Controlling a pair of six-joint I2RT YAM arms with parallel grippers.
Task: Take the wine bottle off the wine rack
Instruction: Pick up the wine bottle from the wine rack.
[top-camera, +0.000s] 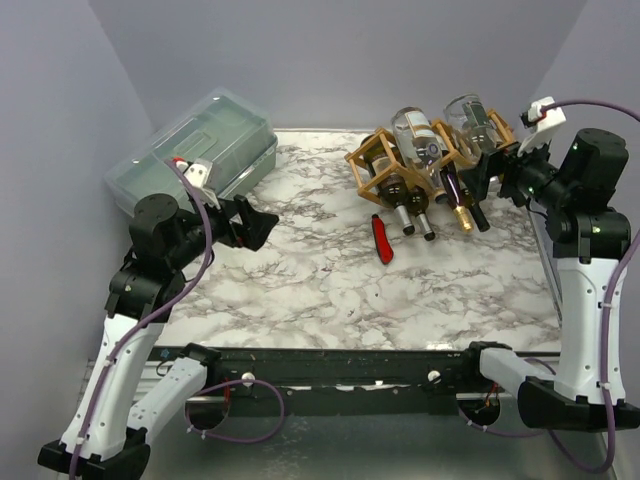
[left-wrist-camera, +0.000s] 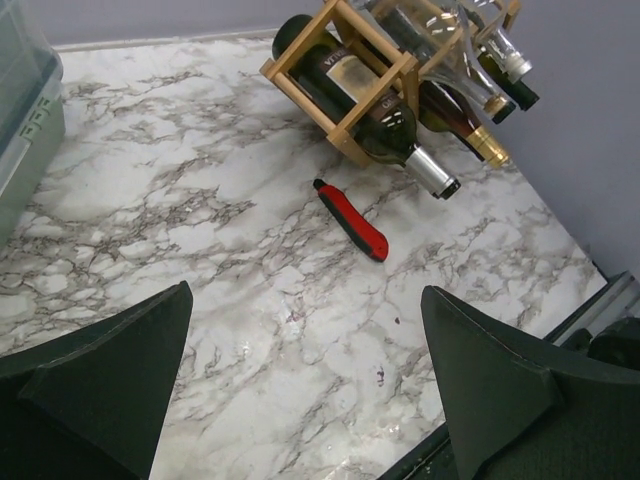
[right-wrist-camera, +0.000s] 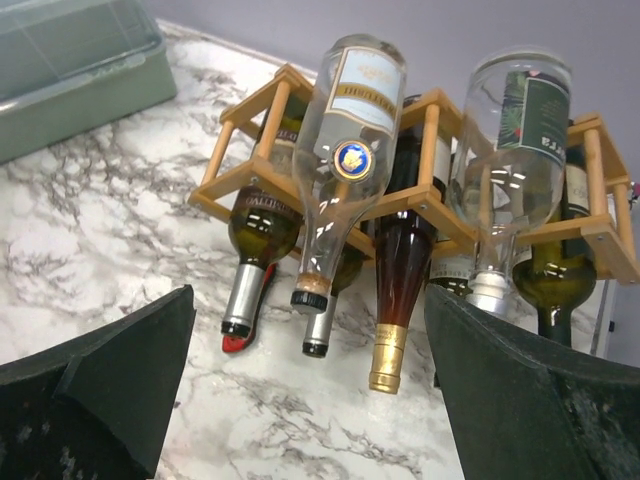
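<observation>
Several smooth glass wine bottles (right-wrist-camera: 350, 130), clear, green and amber, lie in the light wooden lattice wine rack (right-wrist-camera: 432, 140) at the far right of the marble-patterned table (top-camera: 300, 290). Their long axes slope down, necks toward the arms. The left gripper (left-wrist-camera: 307, 293) and right gripper (right-wrist-camera: 308, 300) are spread wide, holding nothing.

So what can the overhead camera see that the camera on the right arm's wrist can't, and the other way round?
Overhead only: the left arm and right arm whole, and the red tool in full. Right wrist only: the blue-and-gold seal on a clear bottle, and its label up close. Both: the wine rack, its bottles, the plastic box, the marble table.
</observation>
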